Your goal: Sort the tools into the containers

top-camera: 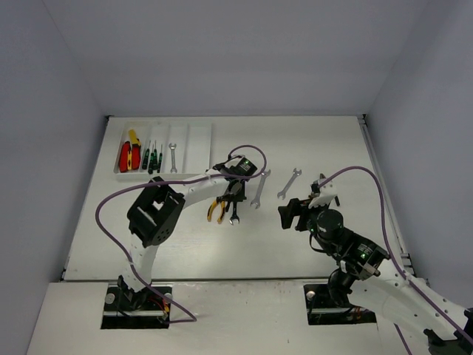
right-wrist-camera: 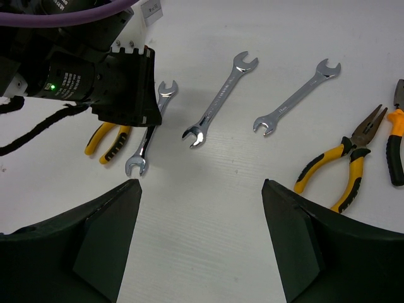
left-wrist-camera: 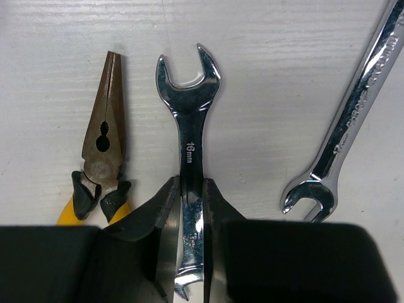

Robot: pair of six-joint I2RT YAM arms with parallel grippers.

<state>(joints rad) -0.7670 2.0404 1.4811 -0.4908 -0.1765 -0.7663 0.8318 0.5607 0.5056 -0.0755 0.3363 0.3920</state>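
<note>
The white tray (top-camera: pixel 199 144) sits at the far left of the tabletop (top-camera: pixel 222 251). Its leftmost compartment holds red and yellow utility knives (top-camera: pixel 129 157). The next compartment holds screwdrivers (top-camera: pixel 151 157), and the third holds one small wrench (top-camera: pixel 172 157).

Near the centre of the tabletop, the left gripper (left-wrist-camera: pixel 191 189) points down at the surface. Its fingers (left-wrist-camera: pixel 161 214) are clamped shut on the shaft of the gripped wrench (left-wrist-camera: pixel 189 126), one on each side. This wrench appears to lie flat on the tabletop, its open head pointing away from the gripper. The yellow-handled pliers (left-wrist-camera: pixel 104 158) lie just beside it on the left, roughly parallel and not touching.

To the right lies the second wrench (top-camera: pixel 259 188), apart from the gripped one. The third wrench (top-camera: pixel 290 183) lies further right.

The right gripper (right-wrist-camera: pixel 202 240) hovers above bare tabletop near these wrenches. Its fingers (right-wrist-camera: pixel 107 246) are spread wide and hold nothing. Two more pliers (right-wrist-camera: pixel 341 164) lie on the tabletop at the right of the right wrist view.
</note>
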